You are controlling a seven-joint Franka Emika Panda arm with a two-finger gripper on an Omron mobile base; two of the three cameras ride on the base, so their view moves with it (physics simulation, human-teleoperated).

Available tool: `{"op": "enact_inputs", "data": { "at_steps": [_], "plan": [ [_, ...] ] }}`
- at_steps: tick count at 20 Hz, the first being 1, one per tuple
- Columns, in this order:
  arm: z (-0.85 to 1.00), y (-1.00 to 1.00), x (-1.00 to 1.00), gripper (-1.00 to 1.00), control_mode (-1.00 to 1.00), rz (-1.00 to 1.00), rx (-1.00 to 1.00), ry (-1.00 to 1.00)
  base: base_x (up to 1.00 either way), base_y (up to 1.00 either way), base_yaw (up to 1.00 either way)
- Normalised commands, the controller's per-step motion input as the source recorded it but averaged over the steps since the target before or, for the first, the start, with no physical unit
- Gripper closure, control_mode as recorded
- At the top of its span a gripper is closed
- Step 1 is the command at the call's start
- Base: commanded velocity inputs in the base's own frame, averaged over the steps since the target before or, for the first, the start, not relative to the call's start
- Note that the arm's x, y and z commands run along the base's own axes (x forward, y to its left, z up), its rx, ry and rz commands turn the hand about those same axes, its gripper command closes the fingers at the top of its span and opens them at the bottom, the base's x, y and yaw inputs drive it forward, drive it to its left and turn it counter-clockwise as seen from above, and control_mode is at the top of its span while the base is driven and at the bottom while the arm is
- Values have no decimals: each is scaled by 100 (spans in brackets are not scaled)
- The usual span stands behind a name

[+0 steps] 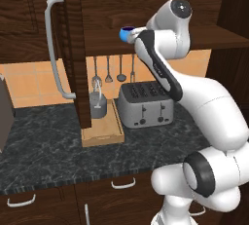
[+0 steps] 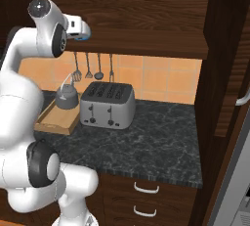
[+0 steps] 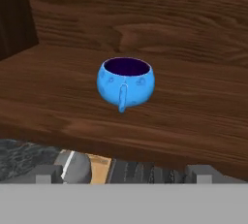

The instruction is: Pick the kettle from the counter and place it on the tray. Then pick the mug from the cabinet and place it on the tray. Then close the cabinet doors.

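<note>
Dark wood cabinet [image 2: 146,19] open above marbled counter [image 1: 48,146]. Toaster [image 1: 145,103] beside tray [image 1: 102,135], kettle [image 1: 97,104] on it. Blue mug [image 3: 126,83] upright on cabinet shelf, gripper [image 3: 126,172] spread wide, short of it.

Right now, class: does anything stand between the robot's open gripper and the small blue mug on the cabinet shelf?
Nothing visible does. In the hand view the small round blue mug sits upright on the bare dark brown wooden shelf, handle toward the camera, with open shelf between it and the gripper, whose jaws stand open.
</note>
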Motion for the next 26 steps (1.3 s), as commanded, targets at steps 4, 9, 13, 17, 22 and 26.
{"op": "enact_inputs", "data": {
  "at_steps": [4,9,13,17,22,26],
  "plan": [
    [-4,15,40,-100,-100,0,5,1,0,0,0],
    [-8,8,14,-100,-100,-1,0,0,0,0,0],
    [-15,1,29,-100,-100,-3,0,2,0,0,0],
    [-13,0,30,-100,-100,0,0,2,0,0,0],
    [-1,0,38,-100,-100,0,0,0,0,0,0],
    [0,3,34,-100,-100,0,0,0,0,0,0]
  ]
}}
